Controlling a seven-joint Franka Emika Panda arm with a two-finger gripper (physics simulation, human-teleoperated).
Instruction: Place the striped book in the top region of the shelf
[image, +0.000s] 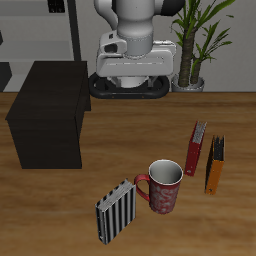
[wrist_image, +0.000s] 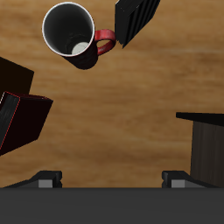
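Observation:
The striped book (image: 115, 210), thin with black and white stripes, stands upright near the table's front edge, close beside a mug. The wrist view catches one corner of this book (wrist_image: 138, 17). The shelf (image: 50, 115) is a dark boxy unit with a flat top, farther back; one of its edges (wrist_image: 206, 144) shows in the wrist view. My gripper (wrist_image: 114, 179) hangs high above the table, well back from the book, open with nothing between its fingers. In the exterior view the arm's white body hides the fingers.
A red-and-white mug (image: 163, 185) stands between the striped book and two upright books: a red book (image: 196, 147) and an orange-and-black book (image: 215, 163). A potted plant (image: 195, 40) stands at the back beside the robot's base.

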